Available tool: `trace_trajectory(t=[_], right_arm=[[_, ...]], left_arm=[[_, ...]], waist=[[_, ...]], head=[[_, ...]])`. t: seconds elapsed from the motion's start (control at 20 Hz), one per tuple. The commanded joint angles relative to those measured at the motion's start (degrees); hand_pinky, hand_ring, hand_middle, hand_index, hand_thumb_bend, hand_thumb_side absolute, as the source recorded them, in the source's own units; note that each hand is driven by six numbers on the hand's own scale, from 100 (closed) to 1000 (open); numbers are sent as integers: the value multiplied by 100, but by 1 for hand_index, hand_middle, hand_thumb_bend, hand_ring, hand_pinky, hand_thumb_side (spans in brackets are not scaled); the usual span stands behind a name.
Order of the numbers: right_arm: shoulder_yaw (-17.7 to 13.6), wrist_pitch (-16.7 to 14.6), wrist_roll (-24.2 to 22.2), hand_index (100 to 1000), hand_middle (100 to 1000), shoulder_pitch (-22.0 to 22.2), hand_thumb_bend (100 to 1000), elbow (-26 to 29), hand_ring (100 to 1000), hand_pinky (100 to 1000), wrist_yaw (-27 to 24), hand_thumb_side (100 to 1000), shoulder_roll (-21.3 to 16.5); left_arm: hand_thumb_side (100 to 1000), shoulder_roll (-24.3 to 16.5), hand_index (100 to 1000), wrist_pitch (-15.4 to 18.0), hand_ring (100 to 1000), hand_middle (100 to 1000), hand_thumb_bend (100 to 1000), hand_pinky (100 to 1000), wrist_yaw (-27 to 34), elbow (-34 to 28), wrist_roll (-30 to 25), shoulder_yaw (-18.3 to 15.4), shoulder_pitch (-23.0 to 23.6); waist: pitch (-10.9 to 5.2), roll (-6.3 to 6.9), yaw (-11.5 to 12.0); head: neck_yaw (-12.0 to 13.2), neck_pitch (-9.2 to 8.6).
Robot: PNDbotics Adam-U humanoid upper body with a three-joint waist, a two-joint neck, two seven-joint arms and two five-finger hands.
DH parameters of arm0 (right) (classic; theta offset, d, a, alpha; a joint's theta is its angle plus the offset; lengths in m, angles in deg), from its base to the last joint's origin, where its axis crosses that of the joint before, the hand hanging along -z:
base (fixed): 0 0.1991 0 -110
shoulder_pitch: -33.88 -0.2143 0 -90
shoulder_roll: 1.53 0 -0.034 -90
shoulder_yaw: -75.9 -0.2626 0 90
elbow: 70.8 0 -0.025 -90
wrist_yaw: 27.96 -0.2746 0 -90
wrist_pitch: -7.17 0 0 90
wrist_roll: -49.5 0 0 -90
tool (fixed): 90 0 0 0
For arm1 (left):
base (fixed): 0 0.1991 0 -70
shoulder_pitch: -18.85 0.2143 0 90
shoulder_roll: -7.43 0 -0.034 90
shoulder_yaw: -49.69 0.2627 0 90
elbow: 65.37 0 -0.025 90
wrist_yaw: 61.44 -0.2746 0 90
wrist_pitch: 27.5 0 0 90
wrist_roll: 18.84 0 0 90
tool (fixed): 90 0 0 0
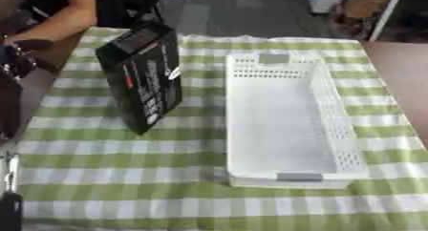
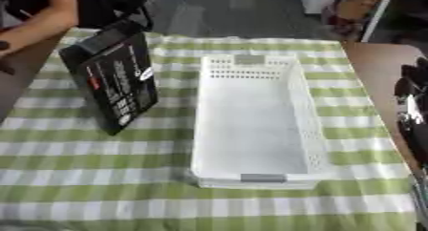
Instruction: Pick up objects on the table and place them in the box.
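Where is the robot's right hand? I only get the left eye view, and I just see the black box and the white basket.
Observer: The right hand shows dark at the right edge of the right eye view, to the right of the white basket.
Operator: Is it touching the basket?
Observer: No. It is apart from it, over the brown surface beside the checked cloth.

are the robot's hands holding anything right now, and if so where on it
Nothing is held. The left hand and right hand show only at the picture edges, apart from the black box, which stands on the cloth beside the white basket.
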Motion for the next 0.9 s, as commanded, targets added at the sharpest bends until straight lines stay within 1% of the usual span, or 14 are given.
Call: trace_trajectory(t=[0.05, 0.1, 0.2, 0.3, 0.45, 0.5, 0.7, 0.9], right_arm=[[-32, -1, 1, 927, 781, -38, 280, 42, 857, 833, 5, 660, -73], [-27, 0, -5, 927, 782, -34, 280, 41, 858, 833, 8, 659, -78], [-21, 2, -14, 927, 782, -26, 279, 36, 858, 834, 10, 659, -83], [-16, 2, -18, 927, 781, -25, 280, 34, 858, 833, 9, 659, -87], [-10, 1, -25, 927, 781, -30, 273, 33, 858, 833, 4, 646, -87], [-9, 1, -27, 927, 781, -31, 280, 32, 858, 834, 3, 659, -88], [-10, -2, -31, 927, 781, -32, 280, 27, 858, 834, -4, 658, -97], [-8, -3, -37, 927, 781, -28, 280, 22, 858, 834, -7, 659, -101]], left_arm=[[627, -519, 881, -293, 698, 894, 1000, 589, -1028, -86, -107, -7, -207], [614, -719, 886, -417, 712, 896, 1000, 609, -1523, -97, -193, 31, -298], [622, -1023, 891, -650, 725, 898, 1000, 635, -2267, -108, -298, 135, -482], [631, -1257, 892, -840, 728, 898, 1000, 642, -2704, -91, -357, 239, -671], [644, -1386, 892, -960, 730, 898, 1000, 653, -2865, -32, -437, 352, -833], [654, -1397, 892, -977, 730, 901, 1000, 655, -2855, -3, -467, 372, -854], [665, -1394, 891, -1050, 724, 899, 1000, 651, -2903, 125, -522, 391, -940], [677, -1391, 889, -1163, 716, 897, 1000, 647, -2926, 279, -510, 446, -1136]], waist=[[-42, 25, -14], [-48, 34, -23], [-58, 45, -36], [-62, 55, -46], [-54, 57, -51], [-48, 57, -49], [-33, 55, -48], [-40, 55, -50]], head=[[-45, 2], [-37, 2], [-25, 2], [-15, 2], [-13, 2], [-16, 2], [-11, 2], [10, 2]])
